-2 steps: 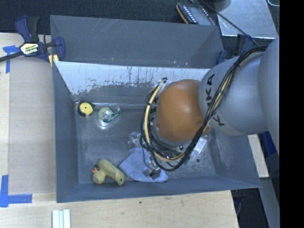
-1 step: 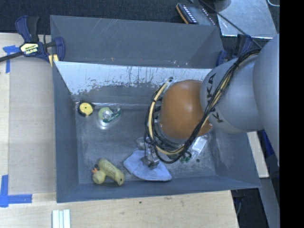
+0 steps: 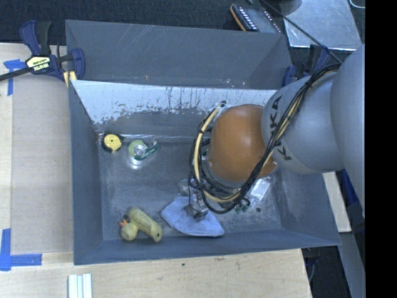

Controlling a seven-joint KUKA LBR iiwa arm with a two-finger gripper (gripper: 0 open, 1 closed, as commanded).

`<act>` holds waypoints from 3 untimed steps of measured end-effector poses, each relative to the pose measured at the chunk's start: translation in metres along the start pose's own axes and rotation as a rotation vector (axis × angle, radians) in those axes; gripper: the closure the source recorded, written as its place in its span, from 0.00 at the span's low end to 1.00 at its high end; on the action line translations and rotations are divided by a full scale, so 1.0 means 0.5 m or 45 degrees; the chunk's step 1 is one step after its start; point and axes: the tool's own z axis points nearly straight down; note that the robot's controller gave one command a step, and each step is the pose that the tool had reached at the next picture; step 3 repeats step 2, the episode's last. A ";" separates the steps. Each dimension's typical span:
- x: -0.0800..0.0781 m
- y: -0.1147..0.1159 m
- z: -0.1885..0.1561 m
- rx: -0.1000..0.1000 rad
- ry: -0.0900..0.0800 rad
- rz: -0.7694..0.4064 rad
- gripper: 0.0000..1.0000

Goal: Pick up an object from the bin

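My gripper (image 3: 197, 208) reaches down into the front middle of the bin, its tip right over a flat pale blue piece (image 3: 189, 221) that lies on the floor. Its lower end touches or nearly touches that piece. A yellow-olive rubber duck shape (image 3: 140, 225) lies at the front left, well apart from the gripper.
At the back left lie a small yellow round thing (image 3: 111, 143) and a clear, greenish round thing (image 3: 141, 150). A whitish clear piece (image 3: 259, 190) shows under the arm at the right. The arm's orange cover and cables hang over the bin's middle right.
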 end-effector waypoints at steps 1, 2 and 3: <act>0.002 0.001 -0.008 -0.001 0.001 0.001 1.00; 0.007 0.001 -0.046 -0.002 0.011 0.000 1.00; 0.007 0.001 -0.046 -0.002 0.011 0.000 1.00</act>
